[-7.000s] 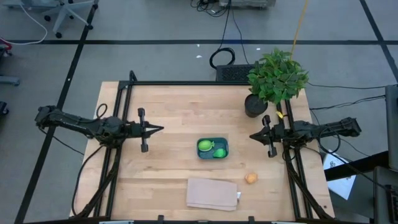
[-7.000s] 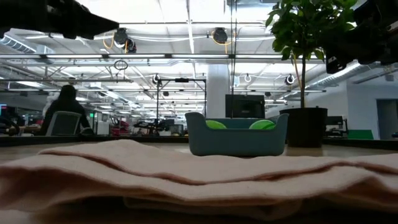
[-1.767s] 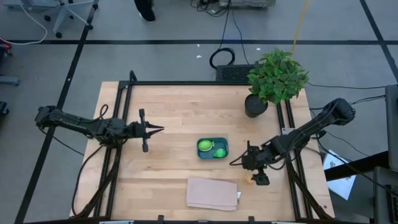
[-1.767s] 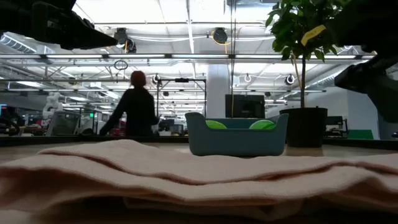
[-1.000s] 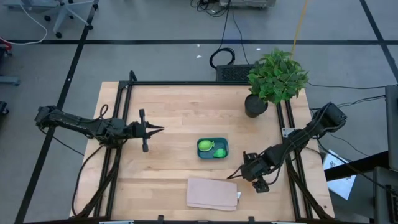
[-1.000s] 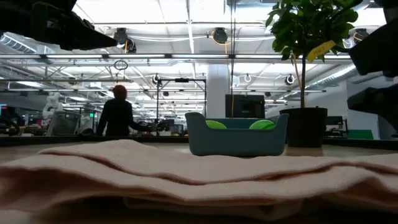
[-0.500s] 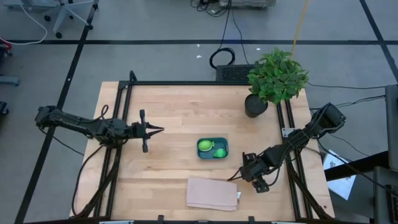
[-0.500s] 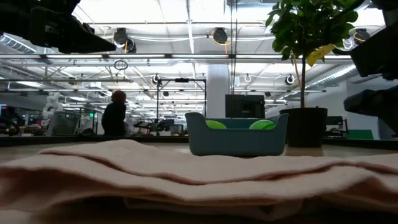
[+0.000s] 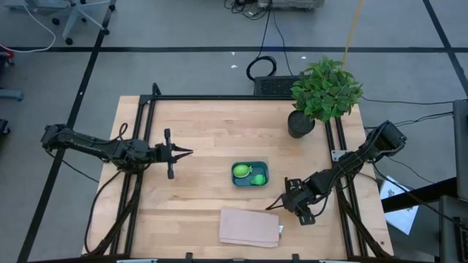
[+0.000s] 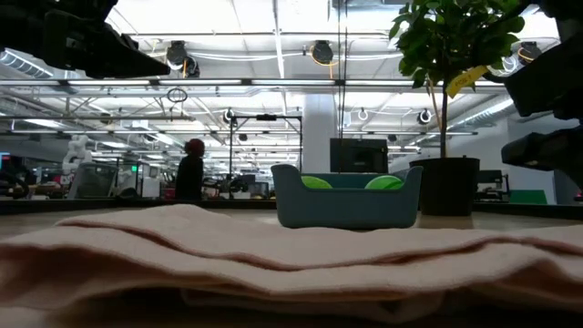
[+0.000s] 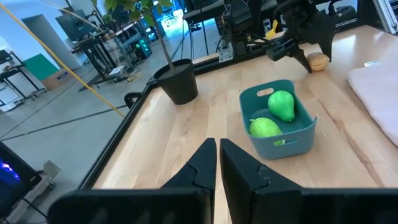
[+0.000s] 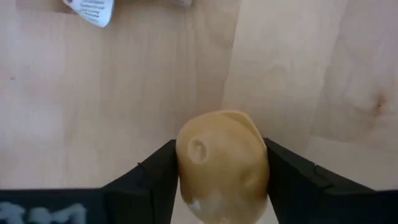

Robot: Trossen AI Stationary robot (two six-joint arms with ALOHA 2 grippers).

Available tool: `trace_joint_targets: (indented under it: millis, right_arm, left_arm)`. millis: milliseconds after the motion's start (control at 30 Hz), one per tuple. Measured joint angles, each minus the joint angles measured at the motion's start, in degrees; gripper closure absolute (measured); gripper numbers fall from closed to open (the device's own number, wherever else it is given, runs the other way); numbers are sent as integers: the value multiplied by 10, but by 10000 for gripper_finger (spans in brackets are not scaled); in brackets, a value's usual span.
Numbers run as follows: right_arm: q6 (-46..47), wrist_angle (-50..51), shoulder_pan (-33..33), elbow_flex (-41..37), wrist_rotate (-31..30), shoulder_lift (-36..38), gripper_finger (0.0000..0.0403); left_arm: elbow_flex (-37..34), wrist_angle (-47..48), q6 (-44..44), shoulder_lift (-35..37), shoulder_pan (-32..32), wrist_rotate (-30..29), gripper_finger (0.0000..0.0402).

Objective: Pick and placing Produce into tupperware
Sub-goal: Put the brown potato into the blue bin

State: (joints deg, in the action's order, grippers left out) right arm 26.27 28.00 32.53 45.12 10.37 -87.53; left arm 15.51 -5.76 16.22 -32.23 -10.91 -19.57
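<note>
A tan-orange toy fruit (image 12: 222, 165) lies on the wooden table to the right of the beige cloth; the right arm hides it in the high view. My right gripper (image 12: 222, 182) is low over it, shut on it. The teal tupperware (image 9: 260, 167) stands mid-table with a pale yellow-green fruit (image 9: 240, 172) and a bright green fruit (image 9: 257, 179) inside. My left gripper (image 9: 188, 152) waits shut above the table's left part, pointing toward the tupperware. My right gripper pinches the orange fruit's two opposite sides (image 12: 185, 163) between its two fingers (image 12: 157, 173). It comes from above, slanting down from the table's right. The fruit's underside rests on the table (image 11: 318, 61).
A folded beige cloth (image 9: 250, 226) with a white tag lies at the near edge, just left of the right gripper. A potted plant (image 9: 324, 91) stands at the far right corner. Bare wood lies between the fruit and the tupperware.
</note>
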Motion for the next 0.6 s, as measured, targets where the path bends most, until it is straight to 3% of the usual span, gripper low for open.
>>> trace_joint_targets:
  millis: [200, 400, 600]
  right_arm:
    - [5, 14, -3, 0, 10, 28, 192]
    - [0, 38, -14, 0, 8, 80, 215]
    - [-15, 39, -34, 1, 5, 145, 205]
  left_arm:
    - [0, -4, 0, 0, 0, 0, 376]
    - [0, -4, 0, 0, 0, 0, 376]
    - [0, -4, 1, 0, 0, 0, 376]
